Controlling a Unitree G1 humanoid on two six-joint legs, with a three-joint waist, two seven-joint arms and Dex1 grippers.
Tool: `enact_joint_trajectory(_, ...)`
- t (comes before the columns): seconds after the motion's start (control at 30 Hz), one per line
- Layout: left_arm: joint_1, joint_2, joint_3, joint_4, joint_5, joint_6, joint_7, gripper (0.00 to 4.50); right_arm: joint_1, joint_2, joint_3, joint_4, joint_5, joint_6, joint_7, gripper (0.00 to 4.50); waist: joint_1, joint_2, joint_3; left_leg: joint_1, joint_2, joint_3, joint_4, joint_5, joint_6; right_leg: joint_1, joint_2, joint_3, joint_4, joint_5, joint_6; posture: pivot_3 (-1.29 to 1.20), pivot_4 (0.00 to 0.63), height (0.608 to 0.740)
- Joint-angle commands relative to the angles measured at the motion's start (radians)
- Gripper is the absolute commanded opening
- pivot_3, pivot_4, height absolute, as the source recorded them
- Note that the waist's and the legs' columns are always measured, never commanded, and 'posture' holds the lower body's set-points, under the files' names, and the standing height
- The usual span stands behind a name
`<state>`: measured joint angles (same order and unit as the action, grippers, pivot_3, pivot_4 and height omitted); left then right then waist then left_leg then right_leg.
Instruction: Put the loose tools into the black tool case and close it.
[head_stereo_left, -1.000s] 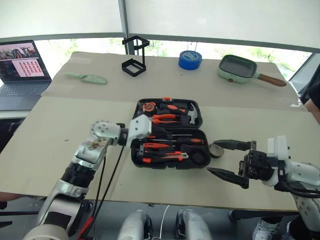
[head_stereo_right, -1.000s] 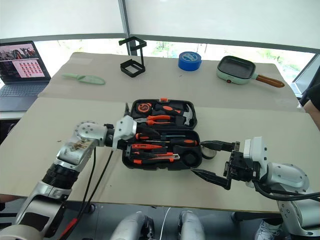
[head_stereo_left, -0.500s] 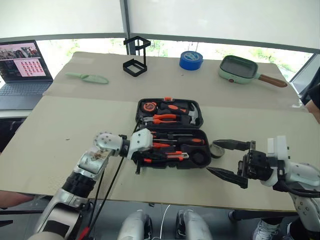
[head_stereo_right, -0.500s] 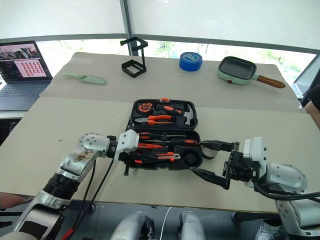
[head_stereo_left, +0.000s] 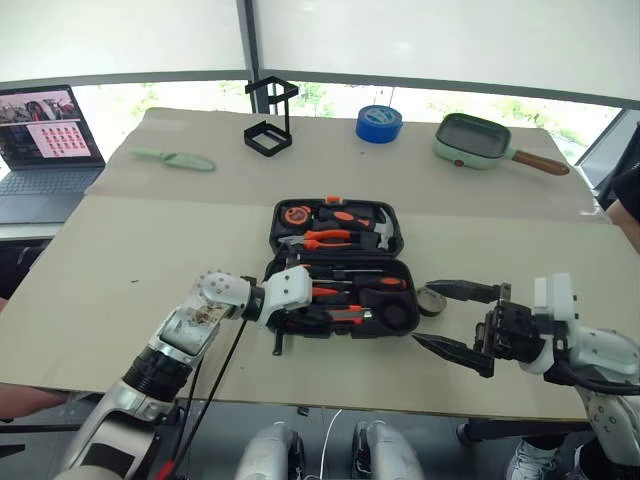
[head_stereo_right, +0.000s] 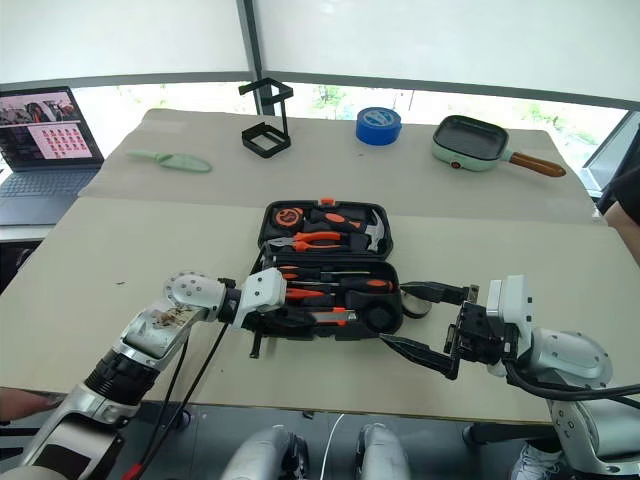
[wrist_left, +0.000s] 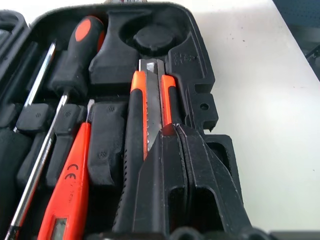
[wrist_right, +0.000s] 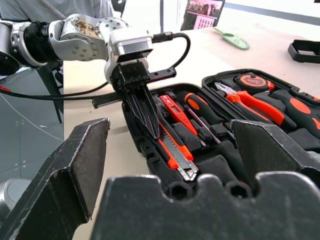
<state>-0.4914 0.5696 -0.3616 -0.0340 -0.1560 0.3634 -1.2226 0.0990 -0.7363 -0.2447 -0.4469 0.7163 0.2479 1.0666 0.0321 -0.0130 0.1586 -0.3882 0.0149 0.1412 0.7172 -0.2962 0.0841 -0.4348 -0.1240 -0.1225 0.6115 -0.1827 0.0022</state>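
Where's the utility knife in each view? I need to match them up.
Left eye: utility knife, in the near slot of the black tool case.
Right eye: same slot.
Left wrist: just past the left end effector.
Right wrist: orange strip.
Shared landmark: that shut end effector over its handle.

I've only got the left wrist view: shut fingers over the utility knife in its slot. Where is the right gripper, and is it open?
Observer: The right gripper hangs just off the right end of the black tool case, its fingers spread wide and holding nothing.
Operator: Is any tool left outside the case?
Observer: Yes. The small dark tape roll lies on the table against the case's right edge, close to the right gripper's fingertips.
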Motion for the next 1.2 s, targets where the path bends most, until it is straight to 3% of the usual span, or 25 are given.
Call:
enact_joint_trajectory(0.03, 0.053, 0.066, -0.049, 0.018, 0.013, 0.122, -0.042, 0.06, -0.001, 0.003, -0.012, -0.015, 0.006, 0.001, -0.002, 4.50, -0.003, 0.002, -0.002, 0.000, 0.000, 0.000, -0.001, 0.000, 0.000, 0.000, 0.000, 0.000, 0.000, 0.000, 0.000, 0.00, 0.150, 0.740)
enact_joint_trajectory(0.13, 0.065, 0.061, -0.031, 0.027, -0.004, 0.097, -0.036, 0.06, -0.003, 0.003, -0.010, -0.014, 0.006, 0.001, -0.001, 4.50, -0.009, 0.006, -0.006, 0.002, 0.000, 0.000, -0.003, 0.000, 0.000, 0.000, 0.000, 0.000, 0.000, -0.001, -0.001, 0.00, 0.150, 0.740)
enact_joint_trajectory(0.3, 0.040, -0.042, 0.099, 0.020, -0.126, -0.028, -0.018, 0.06, -0.001, -0.002, -0.017, -0.014, 0.012, 0.004, 0.003, 4.50, -0.008, 0.008, -0.007, 0.002, 0.000, 0.000, -0.004, 0.001, -0.001, 0.000, -0.002, 0.000, 0.001, -0.002, -0.003, 0.00, 0.150, 0.740)
enact_joint_trajectory(0.43, 0.015, -0.085, 0.135, 0.040, -0.138, -0.065, 0.017, 0.06, -0.002, -0.003, -0.018, -0.009, 0.011, 0.004, 0.005, 4.50, -0.001, 0.008, -0.006, -0.003, 0.000, 0.000, -0.002, 0.002, -0.003, -0.003, -0.004, -0.001, 0.001, -0.001, -0.002, 0.00, 0.150, 0.740)
enact_joint_trajectory(0.77, 0.033, -0.073, 0.034, 0.082, 0.003, -0.085, 0.078, 0.06, -0.018, -0.001, -0.010, -0.004, 0.010, 0.008, 0.001, 4.50, 0.006, 0.007, -0.006, -0.002, -0.001, 0.001, -0.002, 0.001, -0.001, -0.002, 0.000, -0.001, 0.000, 0.002, -0.007, 0.00, 0.150, 0.740)
enact_joint_trajectory(0.9, 0.031, -0.082, 0.012, 0.097, 0.050, 0.038, 0.164, 0.06, -0.010, -0.003, -0.013, -0.012, 0.012, 0.013, -0.001, 4.50, 0.008, 0.007, -0.006, 0.000, -0.001, 0.000, -0.002, 0.000, 0.000, 0.000, 0.000, 0.000, 0.000, -0.001, -0.001, 0.00, 0.150, 0.740)
enact_joint_trajectory(1.07, 0.030, -0.057, -0.047, 0.076, 0.052, 0.192, 0.148, 0.06, -0.002, -0.001, -0.014, -0.026, 0.018, 0.023, -0.007, 4.50, 0.008, 0.008, -0.007, 0.002, -0.001, 0.000, -0.001, -0.004, 0.006, 0.002, -0.004, -0.001, 0.000, -0.001, -0.001, 0.00, 0.150, 0.740)
enact_joint_trajectory(1.2, 0.042, -0.058, -0.062, 0.083, 0.071, 0.143, 0.164, 0.06, 0.001, 0.001, -0.017, -0.032, 0.019, 0.026, -0.012, 4.50, 0.007, 0.010, -0.008, 0.008, -0.001, -0.001, -0.003, -0.006, 0.003, 0.007, -0.005, 0.000, -0.001, -0.002, -0.001, 0.00, 0.150, 0.740)
